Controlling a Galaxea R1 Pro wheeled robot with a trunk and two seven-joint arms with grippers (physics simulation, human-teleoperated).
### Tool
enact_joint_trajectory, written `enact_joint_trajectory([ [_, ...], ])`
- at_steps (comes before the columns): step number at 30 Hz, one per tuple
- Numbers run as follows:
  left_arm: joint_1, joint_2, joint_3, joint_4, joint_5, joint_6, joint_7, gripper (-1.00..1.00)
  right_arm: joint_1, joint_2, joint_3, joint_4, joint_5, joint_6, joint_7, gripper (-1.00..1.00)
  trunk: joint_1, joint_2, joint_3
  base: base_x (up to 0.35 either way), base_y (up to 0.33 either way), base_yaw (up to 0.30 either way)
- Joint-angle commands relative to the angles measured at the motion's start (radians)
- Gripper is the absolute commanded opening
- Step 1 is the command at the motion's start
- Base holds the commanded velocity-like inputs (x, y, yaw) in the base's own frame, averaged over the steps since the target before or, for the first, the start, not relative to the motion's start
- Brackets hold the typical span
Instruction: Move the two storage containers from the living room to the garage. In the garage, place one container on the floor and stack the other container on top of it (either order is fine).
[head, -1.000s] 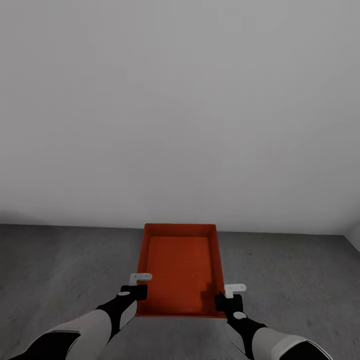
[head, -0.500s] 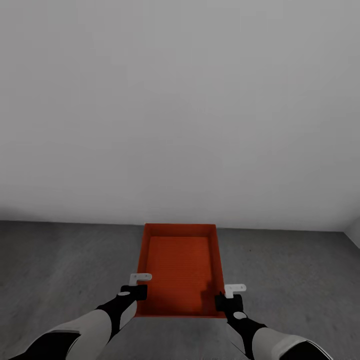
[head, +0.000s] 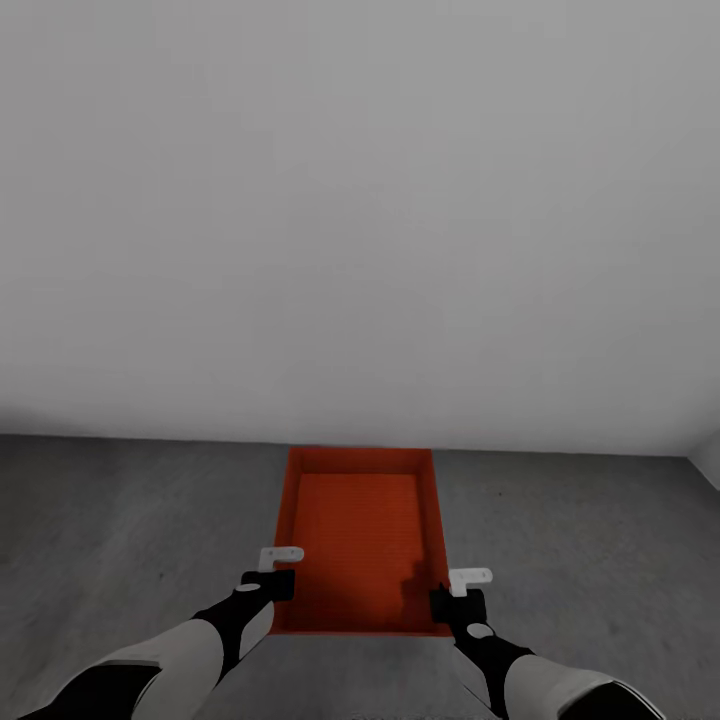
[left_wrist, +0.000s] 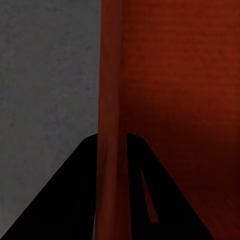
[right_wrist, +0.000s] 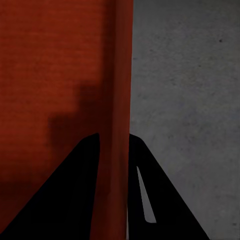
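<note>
Orange-red storage container (head: 360, 535) is held above the dark grey floor (head: 120, 520), in front of a white wall (head: 360, 200). Left gripper (head: 268, 583) fingers (left_wrist: 75, 190) clamp its left wall; right gripper (head: 457, 604) fingers (right_wrist: 165, 200) clamp its right wall, w/ one finger each side.

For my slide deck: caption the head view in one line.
Both tools, left and right, clamp the side walls of an orange-red storage container above the grey garage floor, facing a white wall.
</note>
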Motion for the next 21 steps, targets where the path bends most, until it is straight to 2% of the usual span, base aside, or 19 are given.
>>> enact_joint_trajectory([
  [1, -0.001, 0.046, 0.045, 0.003, 0.0, -0.004, 0.012, -1.0, -0.001, 0.001, -0.044, -0.002, 0.011, -0.028, 0.001, -1.0, 0.0, -0.002, -0.003, 0.0, 0.0, 0.0],
  [21, -0.001, 0.046, 0.045, 0.003, -0.001, 0.002, 0.013, -1.0, -0.001, 0.001, -0.044, -0.002, 0.011, -0.028, 0.001, -1.0, 0.0, -0.002, -0.035, 0.0, 0.0, 0.0],
])
